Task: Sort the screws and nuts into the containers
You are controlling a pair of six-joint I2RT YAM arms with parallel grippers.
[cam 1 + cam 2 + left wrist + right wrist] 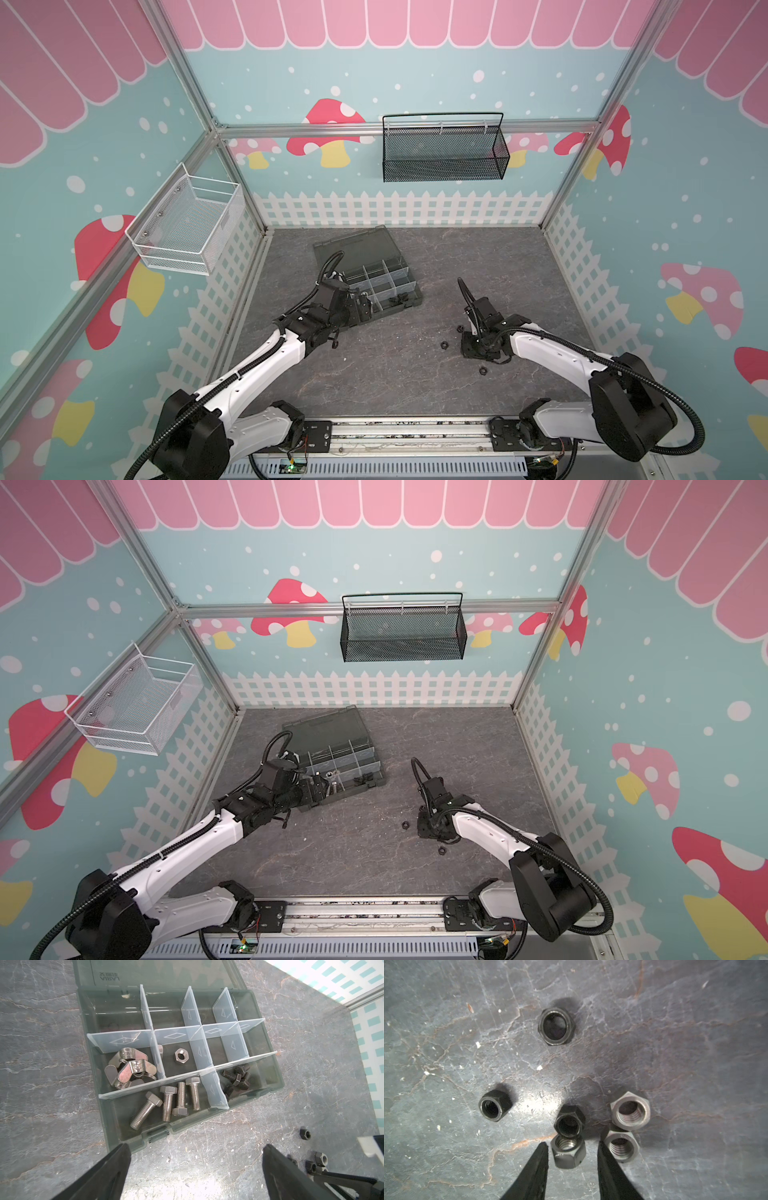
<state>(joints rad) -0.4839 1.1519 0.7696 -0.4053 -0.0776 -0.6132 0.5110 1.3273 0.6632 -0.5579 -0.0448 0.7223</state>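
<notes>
Down at about 4 o'clock on the table (395, 374), our right fingers (533, 1174) sit slightly apart on either side of a silver nut (568, 1152), not quite touching it. More loose nuts (495, 1105) are scattered close by. Up around 11 o'clock our left fingers (108, 1172) are spread wide with nothing in them, right by the near edge of the containers (128, 1136). In there, silver screws (168, 1103), black screws (236, 1078), wing nuts (128, 1068) and a silver hex nut (181, 1056) each get their own compartment.

On the table (374, 386), the organizer box (417, 291) lies at 11 o'clock from centre, its lid (357, 247) flat behind it. Its front row holds 4 screws (167, 1103) and, in the next compartment, other screws (236, 1078). Behind them lie wing nuts (128, 1070) and 1 nut (181, 1057). 6 loose nuts (495, 1105) lie at 4 o'clock.
</notes>
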